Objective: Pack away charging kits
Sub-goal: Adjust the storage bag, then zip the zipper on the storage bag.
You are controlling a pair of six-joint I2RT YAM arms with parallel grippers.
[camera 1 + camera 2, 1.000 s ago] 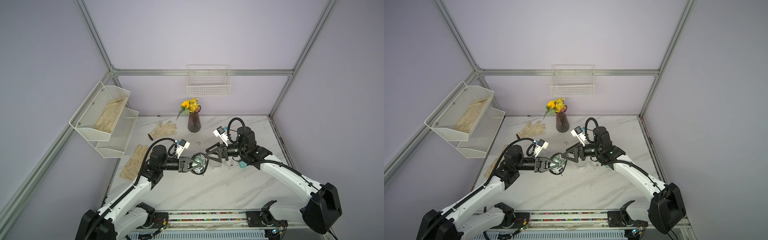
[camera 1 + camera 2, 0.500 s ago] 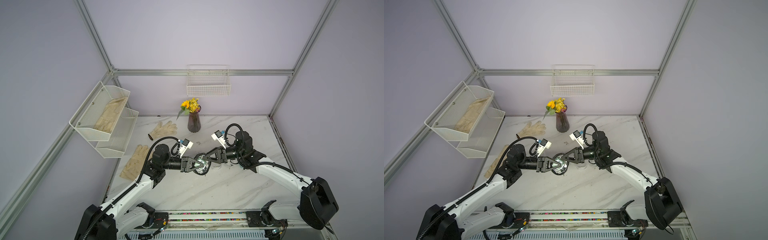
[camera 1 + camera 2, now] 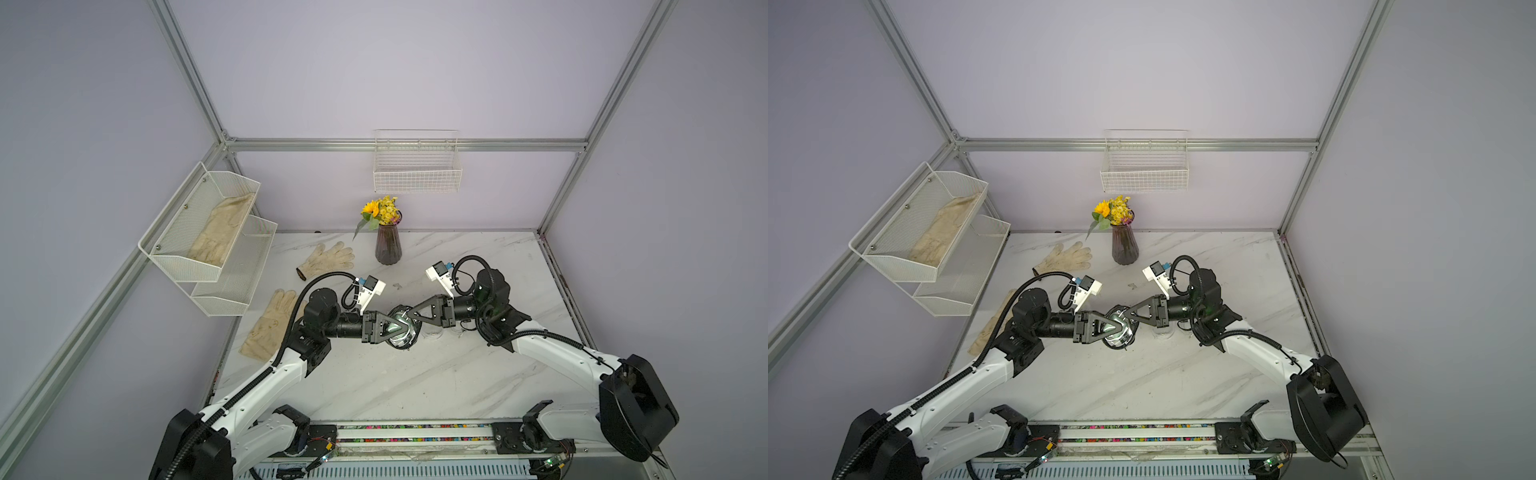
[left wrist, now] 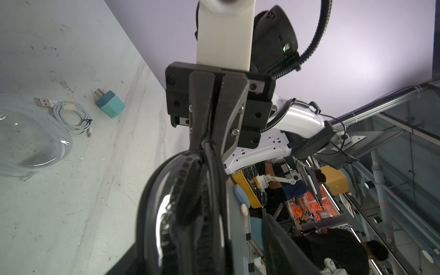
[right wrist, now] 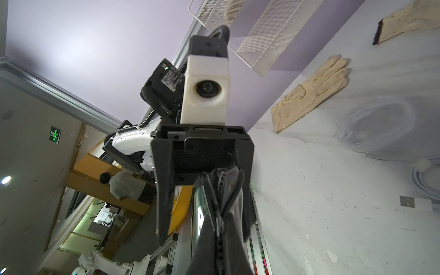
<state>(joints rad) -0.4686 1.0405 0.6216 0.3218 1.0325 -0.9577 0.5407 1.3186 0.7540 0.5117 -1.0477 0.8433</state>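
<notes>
a black-rimmed clear case (image 3: 399,338) hangs above the middle of the desk (image 3: 415,382), contents unclear, the right tool (image 4: 209,140) now pinching its rim, the left tool (image 5: 206,235) now spread after gripping it.

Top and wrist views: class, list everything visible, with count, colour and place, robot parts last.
table: one, white marble
black-rimmed case: one, transparent, held above the table
clear case: at least one, transparent, on the table
white cable: at least one, coiled, beside the clear case
plug adapter: one, teal, beside the white cable
shelf: one, white mesh, left wall
gloves: three, cream, two on the table, one in the shelf
wire basket: one, white, back wall
vase: one, dark, yellow flowers, table's far edge
left gripper: black, open around the black-rimmed case
right gripper: black, shut on the black-rimmed case's rim
</notes>
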